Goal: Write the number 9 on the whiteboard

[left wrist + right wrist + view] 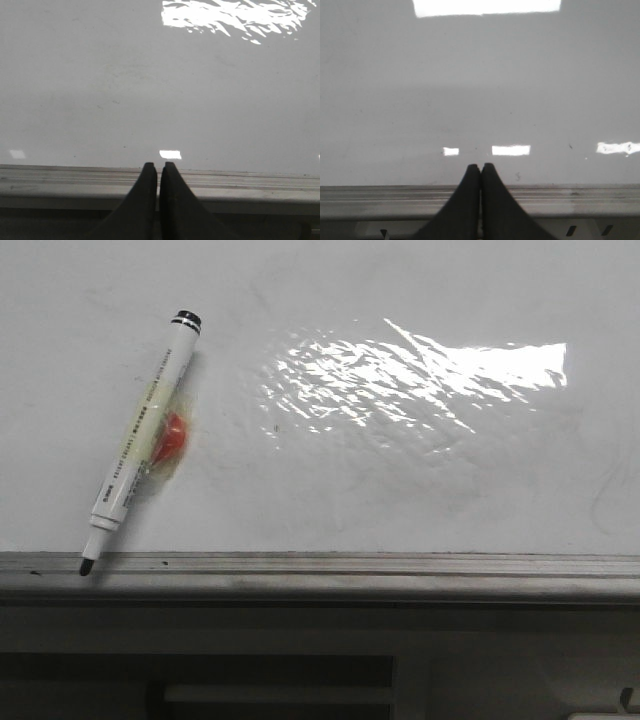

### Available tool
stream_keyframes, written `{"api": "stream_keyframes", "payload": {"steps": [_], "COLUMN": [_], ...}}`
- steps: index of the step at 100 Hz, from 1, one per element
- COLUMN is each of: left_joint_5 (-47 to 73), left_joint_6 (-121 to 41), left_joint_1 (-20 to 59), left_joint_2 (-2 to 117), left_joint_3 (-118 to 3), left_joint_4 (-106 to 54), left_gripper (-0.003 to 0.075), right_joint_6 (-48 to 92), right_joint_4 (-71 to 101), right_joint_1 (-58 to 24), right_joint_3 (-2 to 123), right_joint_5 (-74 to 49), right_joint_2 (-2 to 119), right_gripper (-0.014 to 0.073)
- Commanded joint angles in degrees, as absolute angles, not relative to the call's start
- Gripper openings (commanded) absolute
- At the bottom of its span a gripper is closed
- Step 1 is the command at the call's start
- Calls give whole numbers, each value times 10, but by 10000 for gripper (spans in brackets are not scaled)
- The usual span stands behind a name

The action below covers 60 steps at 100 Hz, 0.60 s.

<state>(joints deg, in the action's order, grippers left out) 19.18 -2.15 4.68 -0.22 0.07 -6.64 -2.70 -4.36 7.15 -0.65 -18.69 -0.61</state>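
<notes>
The whiteboard [400, 480] is glossy white with faint smudges and a bright glare patch; it also fills the left wrist view [150, 90] and the right wrist view [480, 90]. No black stroke of the number 9 shows on it. A white marker [140, 443] with a black tip lies slanted at the board's left, tip on the grey ledge [350, 570], over a red and yellow blob [172, 440]. My left gripper [158, 166] and right gripper [480, 166] are both shut and empty, each hovering over the ledge. Neither shows in the front view.
The grey metal ledge runs along the board's near edge, also in the left wrist view [250, 185] and the right wrist view [570, 197]. Below it is a dark recess with a pale bar [280, 695].
</notes>
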Motion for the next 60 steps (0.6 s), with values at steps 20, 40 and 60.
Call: {"api": "stream_keyframes", "payload": {"steps": [20,40,60], "left_joint_5": [163,163,163], "left_joint_6": [-22,-22,-22], "left_joint_1": [50,50,62], "left_joint_2": [-18,-18,-18], "left_joint_3": [11,11,11], "left_joint_4": [-67,-67,-67], "left_gripper": [-20,-20,-20], "right_joint_6": [-25,-25,-25], "right_joint_4": [-49,-49,-49], "right_joint_1": [75,75,75], "right_joint_3": [-22,-22,-22], "right_joint_5": [-182,-182,-182], "right_joint_2": [-15,-15,-15], "right_gripper": [-61,-61,-61]}}
